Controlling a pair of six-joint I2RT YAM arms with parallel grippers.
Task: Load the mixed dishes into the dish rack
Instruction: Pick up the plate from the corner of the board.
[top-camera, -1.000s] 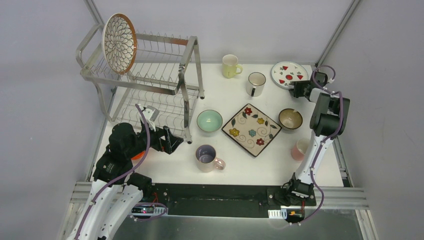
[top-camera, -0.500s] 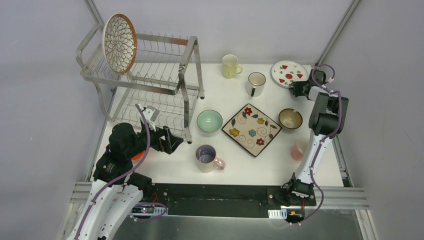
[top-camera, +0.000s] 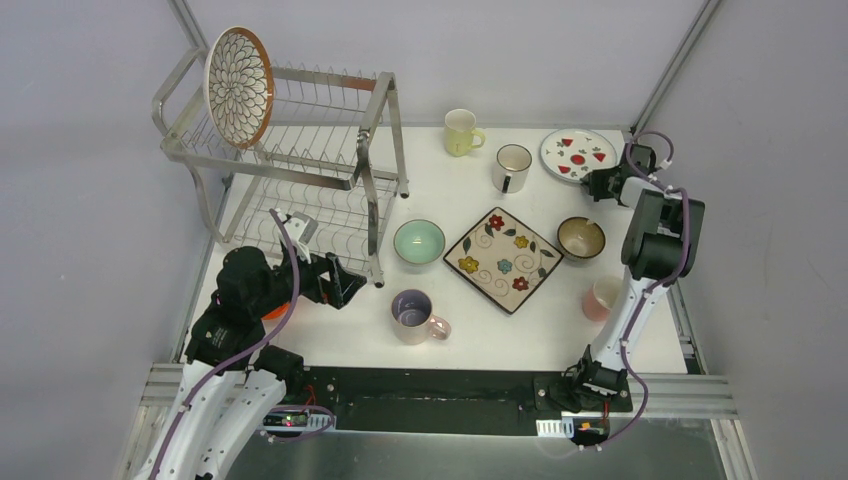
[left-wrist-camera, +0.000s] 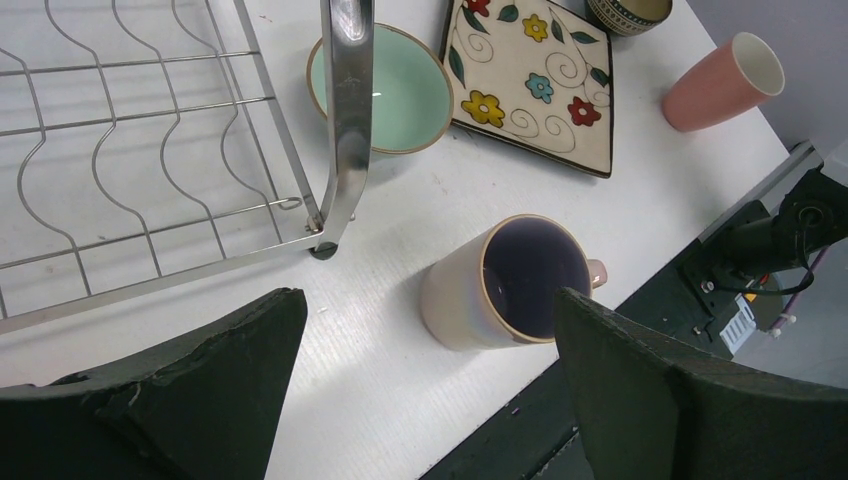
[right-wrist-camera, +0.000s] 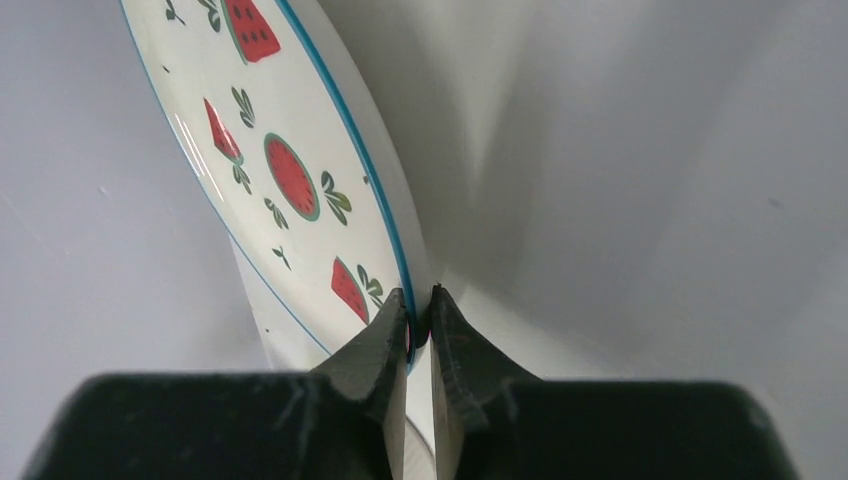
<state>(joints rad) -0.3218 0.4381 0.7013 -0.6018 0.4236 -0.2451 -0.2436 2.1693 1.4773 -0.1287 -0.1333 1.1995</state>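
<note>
My right gripper (top-camera: 598, 181) is shut on the near rim of the red-fruit round plate (top-camera: 578, 153) at the table's far right. In the right wrist view the fingers (right-wrist-camera: 395, 345) pinch the blue-edged rim of that plate (right-wrist-camera: 280, 170), which is tilted. My left gripper (top-camera: 345, 285) is open and empty by the front leg of the dish rack (top-camera: 300, 170). In the left wrist view the left gripper (left-wrist-camera: 428, 300) hovers near the lilac mug (left-wrist-camera: 510, 285). The petal-pattern plate (top-camera: 238, 87) stands in the rack's top tier.
On the table are a yellow mug (top-camera: 460, 132), a white mug (top-camera: 511, 167), a mint bowl (top-camera: 419, 241), a flowered square plate (top-camera: 503, 259), a brown bowl (top-camera: 580, 238), a pink mug (top-camera: 600, 298) and a lilac mug (top-camera: 413, 314). An orange bowl (top-camera: 272, 311) peeks from under my left arm.
My right arm has shifted slightly to the right, and the red-fruit plate has moved a little with it and changed its tilt. The left arm has not moved.
</note>
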